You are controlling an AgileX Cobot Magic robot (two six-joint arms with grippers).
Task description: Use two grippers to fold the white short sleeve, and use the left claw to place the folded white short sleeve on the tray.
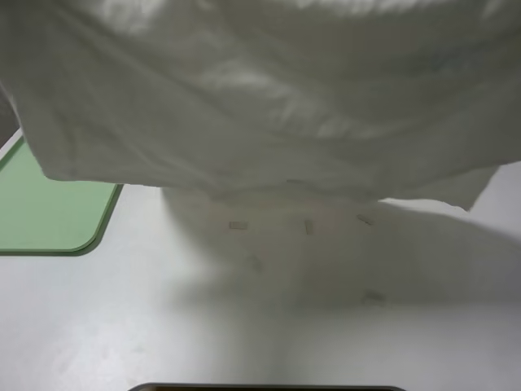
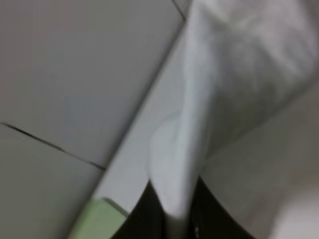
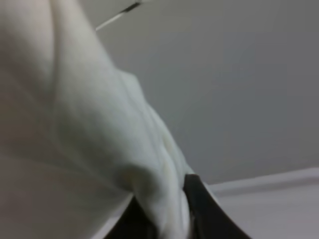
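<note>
Exterior high: soft, diffuse light from above, moderately dim. The white short sleeve hangs near the lens, out of focus, with a broad soft-edged shadow beneath it on the surface. Wrist views: heavy blur, low contrast, greyish cast. The left claw and right claw are underexposed black, detail lost.

Your left claw and right claw each pinch the wrinkled white shirt, which hangs aloft; the green tray lies flat at left.
</note>
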